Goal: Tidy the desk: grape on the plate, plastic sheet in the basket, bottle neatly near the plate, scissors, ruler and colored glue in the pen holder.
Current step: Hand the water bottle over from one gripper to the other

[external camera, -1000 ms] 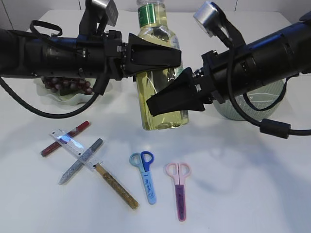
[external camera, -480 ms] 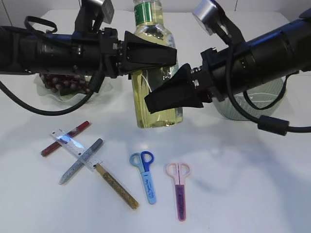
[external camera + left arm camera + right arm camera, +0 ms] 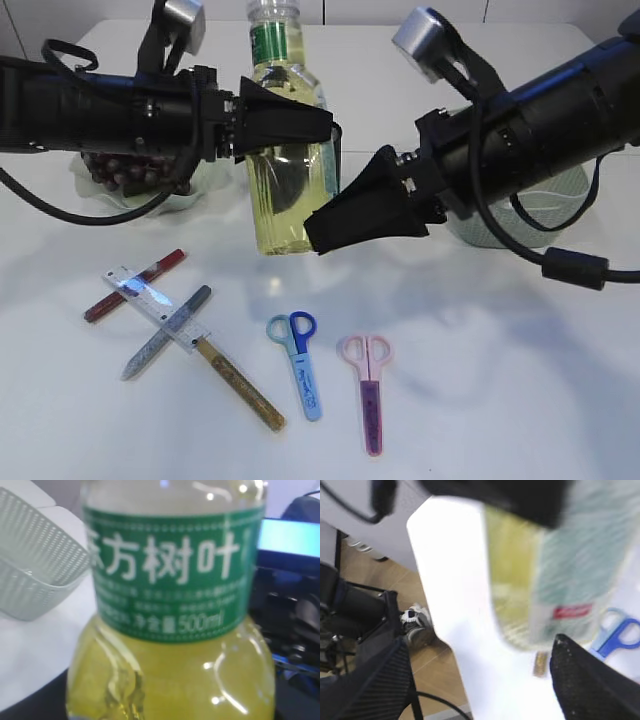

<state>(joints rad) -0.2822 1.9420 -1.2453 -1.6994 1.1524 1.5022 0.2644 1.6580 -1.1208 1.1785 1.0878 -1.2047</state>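
My left gripper (image 3: 322, 128) is shut on the bottle (image 3: 285, 190), a clear one of yellow-green drink with a green label (image 3: 170, 565), held upright over the table's middle. The bottle fills the left wrist view and hides the jaws. My right gripper (image 3: 322, 228) stands open just right of the bottle's lower part, with nothing between its fingers (image 3: 590, 680). Grapes (image 3: 110, 172) lie on the plate (image 3: 190, 200) at the back left. The ruler (image 3: 150, 300), red glue (image 3: 135, 285), silver glue (image 3: 165, 333), gold glue (image 3: 240, 385), blue scissors (image 3: 300, 365) and pink scissors (image 3: 368, 390) lie in front. Plastic sheet is out of view, and the pen holder is mostly hidden behind the bottle.
A pale green mesh basket (image 3: 520, 215) stands at the back right, partly behind my right arm, and shows as well in the left wrist view (image 3: 35, 580). Both arms stretch across the table's back half. The table's edge and the floor (image 3: 445, 645) show in the right wrist view.
My left gripper has carried the bottle to the left, toward the plate. My right gripper has opened wider and now stands apart from the bottle.
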